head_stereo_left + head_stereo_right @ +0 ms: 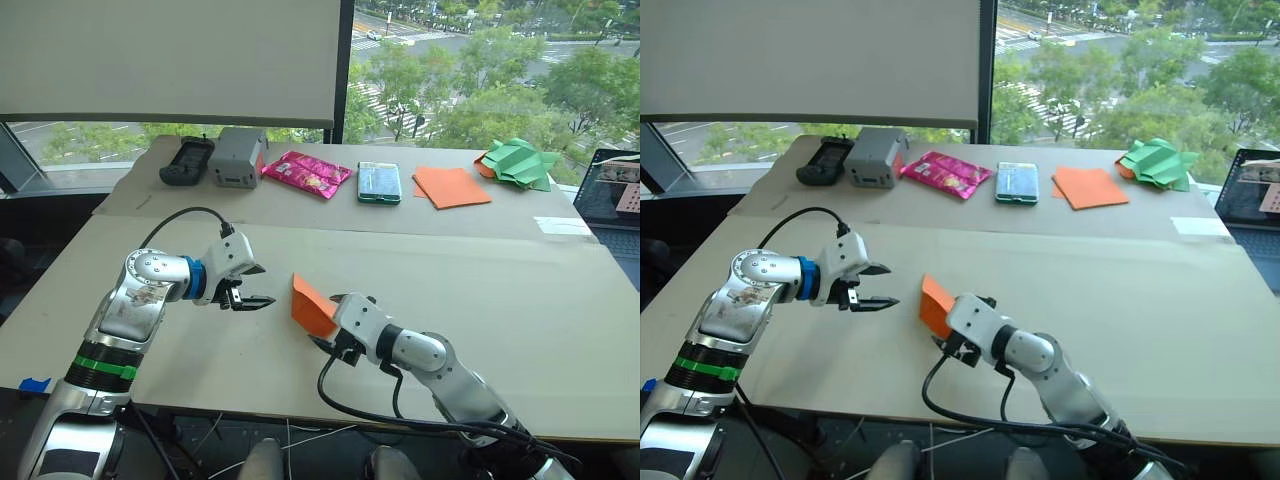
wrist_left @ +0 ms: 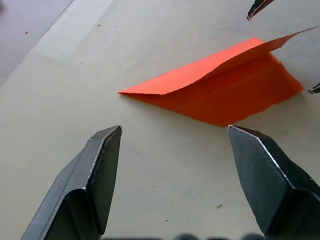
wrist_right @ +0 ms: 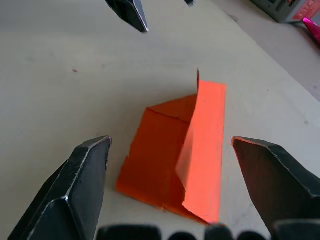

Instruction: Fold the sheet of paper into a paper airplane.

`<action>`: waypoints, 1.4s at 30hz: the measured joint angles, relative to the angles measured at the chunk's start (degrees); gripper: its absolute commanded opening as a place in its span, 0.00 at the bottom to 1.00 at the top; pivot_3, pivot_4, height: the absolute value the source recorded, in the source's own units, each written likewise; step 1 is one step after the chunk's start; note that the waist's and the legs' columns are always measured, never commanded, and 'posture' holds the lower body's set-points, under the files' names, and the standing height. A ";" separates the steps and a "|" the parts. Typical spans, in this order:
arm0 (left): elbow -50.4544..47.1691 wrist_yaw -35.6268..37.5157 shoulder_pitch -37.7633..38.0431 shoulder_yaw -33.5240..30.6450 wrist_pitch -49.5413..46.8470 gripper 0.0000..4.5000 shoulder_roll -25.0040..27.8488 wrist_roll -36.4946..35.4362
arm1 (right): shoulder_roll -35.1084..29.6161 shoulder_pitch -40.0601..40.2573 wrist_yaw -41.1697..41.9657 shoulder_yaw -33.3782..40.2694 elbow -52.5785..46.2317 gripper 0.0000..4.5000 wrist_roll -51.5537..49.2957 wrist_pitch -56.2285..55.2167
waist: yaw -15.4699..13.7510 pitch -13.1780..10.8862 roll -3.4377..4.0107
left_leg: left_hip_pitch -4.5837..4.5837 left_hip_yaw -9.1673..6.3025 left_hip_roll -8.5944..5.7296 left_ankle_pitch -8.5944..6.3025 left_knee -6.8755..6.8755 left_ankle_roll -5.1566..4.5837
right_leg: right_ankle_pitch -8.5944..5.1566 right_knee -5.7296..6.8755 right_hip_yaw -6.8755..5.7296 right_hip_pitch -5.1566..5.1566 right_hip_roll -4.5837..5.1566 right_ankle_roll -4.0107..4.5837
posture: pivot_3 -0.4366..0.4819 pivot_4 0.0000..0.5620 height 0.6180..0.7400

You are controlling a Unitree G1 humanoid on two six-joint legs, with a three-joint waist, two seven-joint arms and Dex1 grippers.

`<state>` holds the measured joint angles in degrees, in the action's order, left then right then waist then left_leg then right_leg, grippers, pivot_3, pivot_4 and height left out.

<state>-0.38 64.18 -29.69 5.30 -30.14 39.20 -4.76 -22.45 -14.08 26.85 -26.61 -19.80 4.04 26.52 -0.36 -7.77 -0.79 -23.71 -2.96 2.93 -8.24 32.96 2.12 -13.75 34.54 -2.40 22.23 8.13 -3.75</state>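
Observation:
The sheet of paper (image 1: pixel 312 305) is orange and partly folded. It lies on the beige table (image 1: pixel 480 290) near the front middle, with one flap (image 3: pixel 202 145) standing up from the flat layers. My right gripper (image 1: pixel 326 322) is open just to the right of it, a finger on each side of the paper (image 3: pixel 160 150) without touching it. My left gripper (image 1: pixel 260 285) is open a short way to the left, pointing at the paper's (image 2: pixel 220 90) pointed corner. One of its fingertips (image 3: pixel 130 12) shows in the right wrist view.
On the raised back table stand a black device (image 1: pixel 186 161), a grey box (image 1: pixel 237 157), a pink packet (image 1: pixel 306 173), a phone (image 1: pixel 379 181), a stack of orange sheets (image 1: pixel 451 186) and crumpled green paper (image 1: pixel 517 163). A laptop (image 1: pixel 610 190) sits at the far right.

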 measured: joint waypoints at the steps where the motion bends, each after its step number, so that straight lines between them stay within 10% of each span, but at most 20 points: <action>1: -0.67 -0.86 1.11 -0.67 -0.64 0.80 -0.65 -1.01 | 0.81 0.00 -0.42 0.35 0.33 0.92 0.32 -0.13 | -0.01 0.01 -0.01 | 0.02 0.00 0.00 0.14 0.00 -0.21 | 0.01 0.10 0.03 0.00 -0.02 -0.01 | 0.48 0.27 0.69; 13: -5.09 -6.30 7.14 -4.52 -3.74 0.80 -2.36 -9.03 | 3.37 0.79 -0.83 2.21 3.21 0.00 0.92 -0.78 | -0.11 0.01 -0.06 | 0.26 -0.10 0.24 -0.11 -0.06 0.19 | -0.24 0.39 0.13 -0.01 -0.40 0.37 | 0.48 0.27 0.69; 32: -3.42 -0.72 12.21 -7.82 -2.60 0.80 -0.61 -19.94 | -11.69 -9.20 33.98 0.57 16.45 0.00 -4.40 -32.53 | 0.64 -0.02 -0.16 | 0.40 0.01 0.45 -0.04 -0.06 0.08 | -0.24 0.41 0.21 -0.10 -0.61 0.42 | 0.48 0.27 0.69; 35: -3.72 -0.92 12.35 -6.95 -2.40 0.55 -0.84 -20.00 | -10.41 -9.18 33.82 0.55 16.97 0.00 -4.16 -32.16 | 0.29 -0.02 -0.15 | 0.41 0.05 0.47 -0.04 -0.04 0.08 | -0.24 0.42 0.22 -0.10 -0.62 0.42 | 0.48 0.27 0.69; 42: -5.00 -0.30 12.91 -4.04 -1.08 0.03 -0.94 -19.78 | -9.46 -6.75 32.06 0.74 14.99 0.50 -4.07 -28.30 | -0.24 -0.02 -0.14 | 0.41 0.10 0.51 -0.07 -0.04 0.13 | -0.24 0.42 0.22 -0.08 -0.63 0.43 | 0.48 0.27 0.69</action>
<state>-5.38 63.89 -16.77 1.26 -31.22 38.26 -24.54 -31.91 -20.83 58.91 -25.87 -4.80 -0.04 -1.78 -0.60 -7.79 -0.93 -23.30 -2.87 3.44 -8.31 32.92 2.25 -13.99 34.96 -2.18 22.15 7.50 -3.32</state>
